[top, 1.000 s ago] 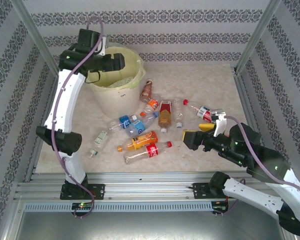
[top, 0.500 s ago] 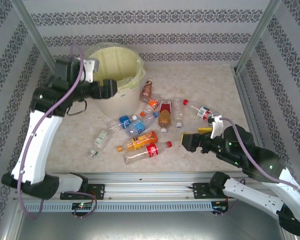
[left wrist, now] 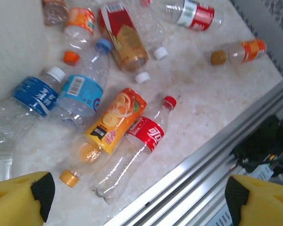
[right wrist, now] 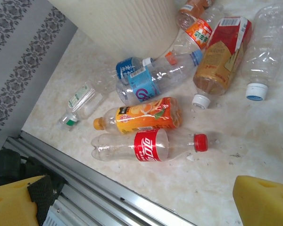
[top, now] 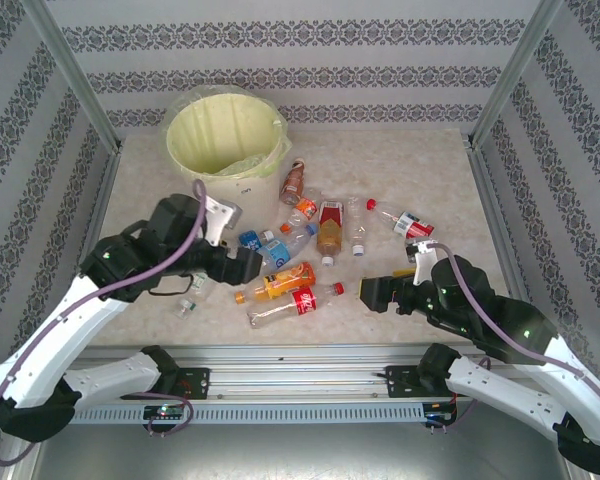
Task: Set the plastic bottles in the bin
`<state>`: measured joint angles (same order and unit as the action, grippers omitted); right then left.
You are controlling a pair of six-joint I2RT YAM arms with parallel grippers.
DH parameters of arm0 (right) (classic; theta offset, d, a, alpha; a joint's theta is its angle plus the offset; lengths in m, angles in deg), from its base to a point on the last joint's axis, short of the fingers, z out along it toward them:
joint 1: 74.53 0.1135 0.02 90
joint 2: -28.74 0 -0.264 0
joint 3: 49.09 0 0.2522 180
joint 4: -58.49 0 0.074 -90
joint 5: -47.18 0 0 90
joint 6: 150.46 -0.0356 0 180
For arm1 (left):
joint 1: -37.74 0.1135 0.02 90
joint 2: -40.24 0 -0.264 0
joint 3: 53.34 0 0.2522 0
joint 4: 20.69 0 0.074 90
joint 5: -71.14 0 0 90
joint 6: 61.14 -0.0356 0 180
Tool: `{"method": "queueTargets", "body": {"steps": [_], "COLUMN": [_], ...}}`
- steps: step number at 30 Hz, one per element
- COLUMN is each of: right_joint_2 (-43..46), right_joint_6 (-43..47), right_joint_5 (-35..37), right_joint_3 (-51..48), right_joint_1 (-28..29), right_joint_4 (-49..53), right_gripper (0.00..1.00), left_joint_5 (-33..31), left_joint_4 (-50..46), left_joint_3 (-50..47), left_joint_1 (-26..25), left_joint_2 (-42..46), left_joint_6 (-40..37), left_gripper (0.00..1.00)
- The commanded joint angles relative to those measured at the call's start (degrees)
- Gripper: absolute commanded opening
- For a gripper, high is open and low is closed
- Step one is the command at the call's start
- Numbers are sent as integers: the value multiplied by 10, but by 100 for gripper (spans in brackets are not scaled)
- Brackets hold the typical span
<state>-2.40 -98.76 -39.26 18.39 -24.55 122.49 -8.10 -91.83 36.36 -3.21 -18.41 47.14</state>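
Grey-and-white patterned wallpaper walls enclose a pale marbled bench. At its far left stands the round pale yellow plastic bin, upright and lined with a translucent yellowish bag. Small clear plastic bottles lie scattered on their sides across the bench, to the right of the bin and nearer than it.

Closest to the near rail lies the clear bottle with a red label and red cap. Just beside it, on the far side, is the bottle with an orange label and orange cap. Two blue-labelled bottles rest near the bin's base. A red-and-white-labelled bottle lies apart at the right.

The left end effector hangs over the bench just left of the orange-labelled bottle, its yellow-padded fingers spread wide and empty. The right end effector sits near the red cap, equally wide, gripping nothing.
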Motion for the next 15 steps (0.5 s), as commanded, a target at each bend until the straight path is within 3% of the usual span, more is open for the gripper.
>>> {"method": "queueTargets", "body": {"steps": [1,6,15], "right_joint_2": [10,2,14], "right_joint_6": [-15,-23,-30], "right_joint_5": [-2,30,33], "right_joint_3": [-8,-7,-24], "right_joint_1": [-3,-3,-2], "right_joint_4": [18,67,86], "right_gripper": [98,98,98], "left_joint_5": [-51,-94,-56], "left_joint_4": [40,54,122], "left_joint_3": [-17,-38,-94], "left_joint_1": [-50,-114,-159], "left_joint_2": [-13,-71,-158], "left_joint_6": [5,-10,-48], "left_gripper": [94,97,96]}}
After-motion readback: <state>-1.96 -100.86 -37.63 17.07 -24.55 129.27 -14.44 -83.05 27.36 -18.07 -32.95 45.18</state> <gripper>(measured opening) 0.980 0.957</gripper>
